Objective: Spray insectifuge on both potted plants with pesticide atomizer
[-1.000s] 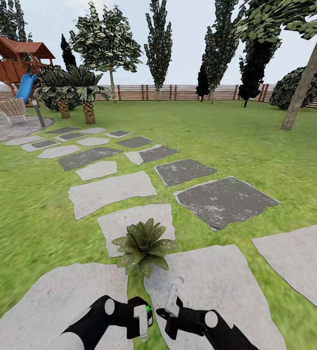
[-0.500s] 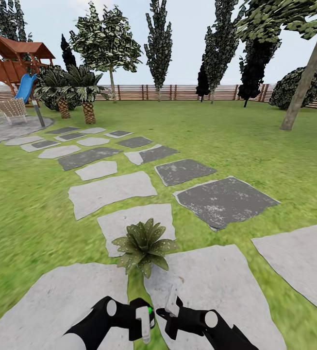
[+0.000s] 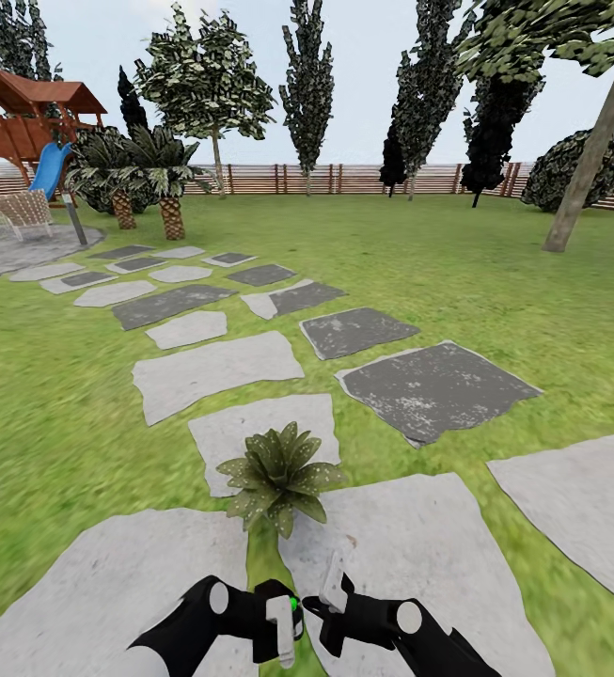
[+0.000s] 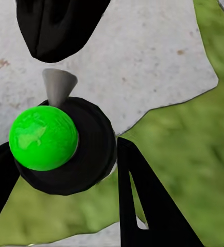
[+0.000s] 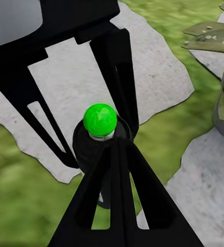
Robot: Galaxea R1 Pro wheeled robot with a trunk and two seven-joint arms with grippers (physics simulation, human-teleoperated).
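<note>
One potted plant point(image 3: 280, 475) sits right in front of me, rosette spread low where two pale stepping stones point(image 3: 419, 555) nearly meet, its grey pot showing below the leaves. The atomizer point(image 4: 65, 144) is in my left fingers point(image 4: 142, 206), which are clamped on its round black body, with the green knob point(image 4: 43, 137) on top and the grey nozzle point(image 4: 57, 85) poking out from it. My right fingers point(image 3: 333, 572) hover just beside it and look pinched together on nothing. My guess is it's a light, rigid plastic bottle with smooth, probably slick sides, so the wide body is the sensible place to hold it, not the knob or the nozzle. It could twist in the grip if I tilt hard. The leaves look stiff, but I'd keep the nozzle off them anyway. The ground is flat stone and lawn point(image 3: 62, 442), open all round out to the fence point(image 3: 344, 177), so there's plenty of room to swing.
</note>
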